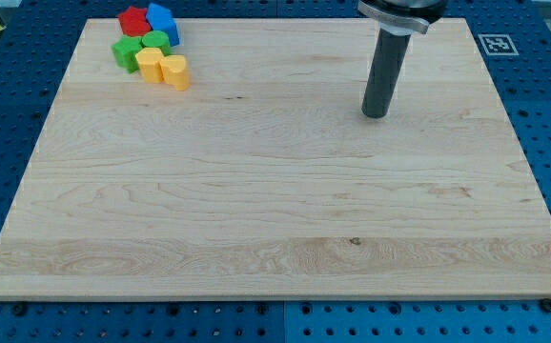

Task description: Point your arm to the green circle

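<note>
Well apart: my tip resting on bare board toward the view's upper right, block cluster packed at the view's top left. No jaws to speak of, only a plain rod. Green circle wedged mid-cluster, touching a red block, blue block, green block, yellow block and yellow heart-like block. Best approached, probably, in a straight sweep leftward, slowing near the cluster, stopping just beside the circle without knocking neighbours.

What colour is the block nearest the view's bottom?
Yellow block, in the camera view.
</note>
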`<state>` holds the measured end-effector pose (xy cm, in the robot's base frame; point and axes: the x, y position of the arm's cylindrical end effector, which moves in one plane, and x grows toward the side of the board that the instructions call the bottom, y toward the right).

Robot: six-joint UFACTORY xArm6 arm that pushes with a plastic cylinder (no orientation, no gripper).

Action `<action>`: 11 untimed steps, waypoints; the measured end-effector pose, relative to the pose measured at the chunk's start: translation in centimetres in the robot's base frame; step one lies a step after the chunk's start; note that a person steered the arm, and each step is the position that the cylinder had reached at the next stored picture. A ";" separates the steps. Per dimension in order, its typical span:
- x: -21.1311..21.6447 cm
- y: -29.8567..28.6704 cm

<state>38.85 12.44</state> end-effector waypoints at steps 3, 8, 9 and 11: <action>0.1 -0.1; 1.8 -33.9; -4.2 -39.9; -5.7 -40.4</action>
<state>33.16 -27.91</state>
